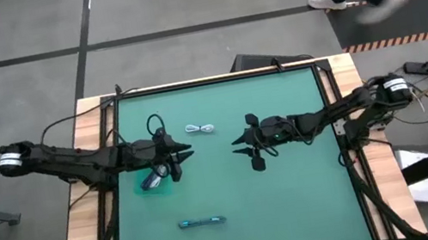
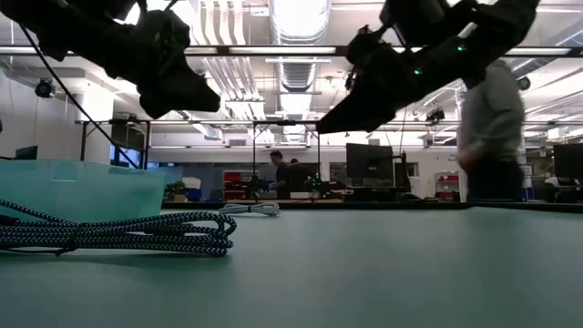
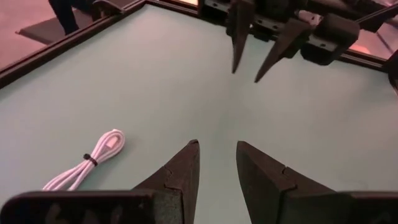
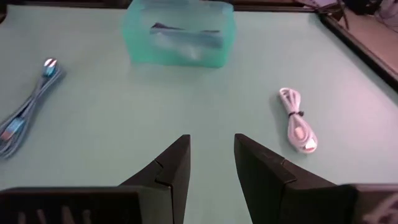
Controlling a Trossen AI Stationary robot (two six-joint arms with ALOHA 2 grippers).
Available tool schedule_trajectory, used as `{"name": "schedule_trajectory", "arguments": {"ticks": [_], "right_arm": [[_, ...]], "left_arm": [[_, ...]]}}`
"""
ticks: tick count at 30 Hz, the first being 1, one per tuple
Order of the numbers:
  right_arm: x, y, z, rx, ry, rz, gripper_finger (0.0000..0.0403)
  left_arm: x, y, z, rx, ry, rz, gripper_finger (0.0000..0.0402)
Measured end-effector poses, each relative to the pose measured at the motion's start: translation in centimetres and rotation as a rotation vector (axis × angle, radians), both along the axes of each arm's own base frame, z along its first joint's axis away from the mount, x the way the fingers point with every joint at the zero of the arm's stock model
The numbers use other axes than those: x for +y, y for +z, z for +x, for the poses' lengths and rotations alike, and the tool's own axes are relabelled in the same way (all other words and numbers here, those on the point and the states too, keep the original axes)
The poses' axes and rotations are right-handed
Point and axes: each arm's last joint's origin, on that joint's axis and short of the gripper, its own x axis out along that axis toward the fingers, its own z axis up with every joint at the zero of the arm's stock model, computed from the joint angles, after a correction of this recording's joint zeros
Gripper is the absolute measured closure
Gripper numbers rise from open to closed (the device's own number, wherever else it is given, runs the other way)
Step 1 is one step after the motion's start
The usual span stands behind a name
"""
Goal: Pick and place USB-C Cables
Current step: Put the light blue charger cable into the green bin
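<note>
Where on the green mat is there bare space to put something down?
The right half of the green mat, in front of the right gripper, lies bare. So does the near left corner beside the teal-blue cable bundle. It is crowded around the clear teal tub, the left gripper and the white cable bundle.

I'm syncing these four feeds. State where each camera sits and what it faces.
High: overhead, facing down; both arms, left gripper, right gripper.
Low: tabletop level, facing the room; teal-blue cable near, arms overhead.
Left wrist: faces the right gripper; own fingers below.
Right wrist: faces the tub; own fingers below.
Both wrist views share the white cable.
</note>
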Motion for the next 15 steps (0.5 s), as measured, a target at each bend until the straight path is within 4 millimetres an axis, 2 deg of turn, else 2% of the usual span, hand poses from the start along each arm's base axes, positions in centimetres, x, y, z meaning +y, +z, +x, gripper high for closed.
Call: {"name": "schedule_trajectory", "arguments": {"ticks": [8,15], "right_arm": [[-2.1,0.7,3.0,-0.014,-0.05,-0.019,0.0289],[-4.5,1.4,5.4,0.053,-0.107,-0.018,0.0292]], "left_arm": [[0.0,0.3,-0.1,-0.014,-0.018,0.045,0.0312],[0.1,1.4,-0.8,-0.059,-0.035,0.098,0.0312]]}}
